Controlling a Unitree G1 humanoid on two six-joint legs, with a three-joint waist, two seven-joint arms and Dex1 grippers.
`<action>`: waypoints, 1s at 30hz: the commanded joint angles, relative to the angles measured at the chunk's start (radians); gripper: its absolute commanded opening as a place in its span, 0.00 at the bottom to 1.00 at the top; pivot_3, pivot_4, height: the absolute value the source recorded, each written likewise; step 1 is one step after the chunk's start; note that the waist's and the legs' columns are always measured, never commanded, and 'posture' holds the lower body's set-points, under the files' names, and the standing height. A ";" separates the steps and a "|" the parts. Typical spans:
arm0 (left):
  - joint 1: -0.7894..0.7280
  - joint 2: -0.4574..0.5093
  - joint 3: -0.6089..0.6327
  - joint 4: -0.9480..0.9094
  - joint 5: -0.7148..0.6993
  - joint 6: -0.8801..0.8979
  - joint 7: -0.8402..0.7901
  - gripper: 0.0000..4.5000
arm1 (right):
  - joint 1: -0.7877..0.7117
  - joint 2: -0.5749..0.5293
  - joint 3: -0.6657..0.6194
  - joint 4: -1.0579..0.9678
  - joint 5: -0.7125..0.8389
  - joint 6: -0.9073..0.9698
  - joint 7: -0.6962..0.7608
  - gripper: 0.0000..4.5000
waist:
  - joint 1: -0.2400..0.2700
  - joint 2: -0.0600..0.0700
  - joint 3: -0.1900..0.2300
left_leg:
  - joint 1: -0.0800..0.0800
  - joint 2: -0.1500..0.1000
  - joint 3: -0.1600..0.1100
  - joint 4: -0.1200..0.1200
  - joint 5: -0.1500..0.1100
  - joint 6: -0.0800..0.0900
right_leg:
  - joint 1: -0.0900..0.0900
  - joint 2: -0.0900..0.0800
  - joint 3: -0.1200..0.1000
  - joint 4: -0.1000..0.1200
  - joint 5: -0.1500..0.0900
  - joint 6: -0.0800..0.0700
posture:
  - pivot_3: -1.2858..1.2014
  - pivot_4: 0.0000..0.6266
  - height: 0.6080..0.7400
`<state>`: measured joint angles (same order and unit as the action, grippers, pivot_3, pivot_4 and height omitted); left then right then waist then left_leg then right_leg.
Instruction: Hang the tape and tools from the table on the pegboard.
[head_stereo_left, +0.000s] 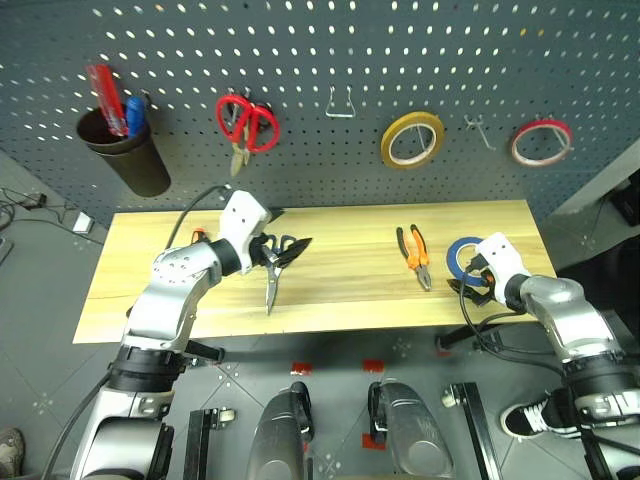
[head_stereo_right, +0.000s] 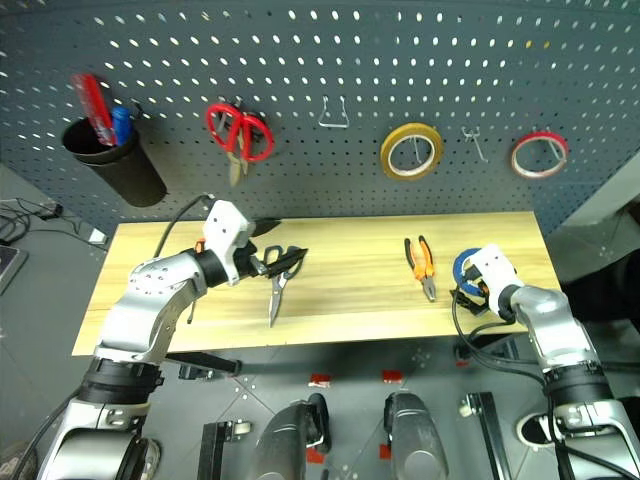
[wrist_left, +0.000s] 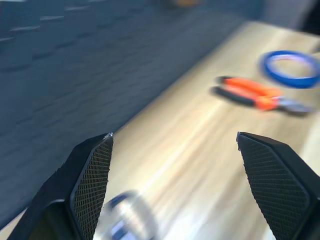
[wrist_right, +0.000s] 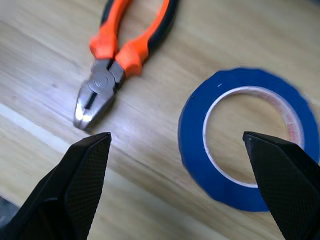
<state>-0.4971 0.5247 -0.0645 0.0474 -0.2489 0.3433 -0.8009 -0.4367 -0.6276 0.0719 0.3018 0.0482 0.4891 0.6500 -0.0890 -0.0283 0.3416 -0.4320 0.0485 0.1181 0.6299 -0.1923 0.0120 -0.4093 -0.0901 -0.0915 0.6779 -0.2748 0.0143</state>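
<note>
Blue tape (wrist_right: 250, 140): flat ring, glossy blue outer band, pale inner core, lying flat on the table (head_stereo_left: 350, 285) near its right end. It sits directly ahead of and below the right gripper (wrist_right: 185, 185), slightly toward that gripper's outer finger. We see both black cross-hatched fingers (wrist_right: 82, 185) spread wide with nothing between them; the hand is released and hangs over the ring without touching it.

Pliers (wrist_right: 117, 55): just beside the tape, on the right gripper's inner side. Steel nose points toward the table's near edge, orange-black rubbery handles toward the pegboard (head_stereo_left: 330, 60), so the long axis runs roughly front to back. The right arm is clearly the nearer one for both tape and pliers.

Scissors (head_stereo_left: 278, 262): black loops, steel blades, long axis also front to back with the blade tip toward the near edge. The loops lie right at the left gripper (head_stereo_left: 268, 250). Its fingers (wrist_left: 92, 185) stand wide apart and grasp nothing. We cannot tell from the head views whether a finger touches the loops.

Screwdriver (head_stereo_left: 198, 233): only an orange bit of handle shows behind the left forearm.

Judgement: the next move turns on the tape lying flat under the right hand. A ring this low probably needs one finger in the hole and one outside the band.

Pegboard: matt dark grey, perforated. Free metal hooks (head_stereo_left: 341, 103) between the red-looped scissors (head_stereo_left: 245, 122) and the yellow tape ring (head_stereo_left: 412, 139), and beside the red-and-white ring (head_stereo_left: 541, 141).
</note>
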 joint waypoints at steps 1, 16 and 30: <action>-0.046 -0.019 -0.062 0.047 0.017 -0.027 -0.066 0.92 | -0.077 -0.018 0.037 0.113 -0.042 -0.018 0.041 1.00 | -0.004 0.000 0.024 | 0.001 0.000 0.001 0.000 0.001 -0.002 | 0.000 0.000 0.001 0.000 -0.002 0.001 | 0.41 0.73 1.00; -0.132 -0.068 -0.223 0.140 0.052 -0.270 -0.393 0.93 | -0.295 0.015 0.154 0.480 -0.156 -0.091 0.164 0.40 | -0.011 -0.005 0.056 | 0.000 0.000 0.003 0.001 0.001 -0.003 | 0.000 -0.003 -0.003 0.002 -0.005 0.003 | 0.41 0.64 1.00; -0.154 -0.166 -0.078 0.094 -0.028 -0.275 -0.268 0.93 | 0.247 -0.008 -0.174 -0.624 -0.200 -0.098 -0.202 0.15 | -0.004 -0.004 0.054 | -0.003 -0.003 0.002 0.000 0.000 -0.003 | -0.002 -0.005 -0.005 0.002 -0.006 0.006 | 0.40 0.56 1.00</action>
<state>-0.6449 0.3671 -0.1625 0.1909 -0.2608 0.0924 -1.0907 -0.2176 -0.6579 -0.0517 -0.1746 -0.1394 0.4025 0.5154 -0.0929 -0.0322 0.3959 -0.4351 0.0464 0.1195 0.6295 -0.1918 0.0084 -0.4105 -0.0946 -0.0963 0.6797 -0.2810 0.0207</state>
